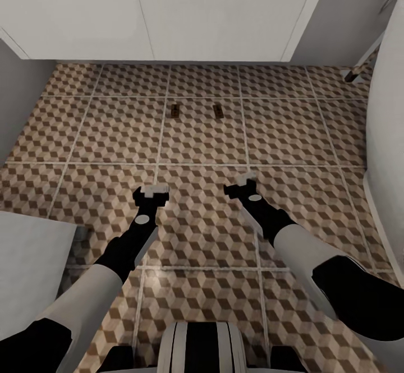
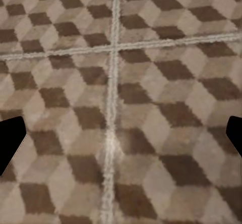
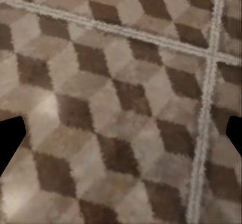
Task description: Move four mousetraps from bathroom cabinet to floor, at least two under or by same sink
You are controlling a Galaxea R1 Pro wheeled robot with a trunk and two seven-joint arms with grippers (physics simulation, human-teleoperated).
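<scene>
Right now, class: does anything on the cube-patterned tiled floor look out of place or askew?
Two small brown wooden mousetraps lie on the cube-patterned tiled floor in front of the white unit. Odd for a bathroom floor, but both lie flat and roughly parallel; nothing looks spilled or damaged.

two mousetraps (image 1: 175, 110) too small for detail, white vanity (image 1: 168, 14) cut off at top edge

A bathroom in a home: cube-patterned tile floor (image 1: 202, 137) with pale grout, a white wall-hung vanity (image 1: 168, 14) at the far wall, and a curved white tub edge (image 1: 387, 137) on the right.
</scene>
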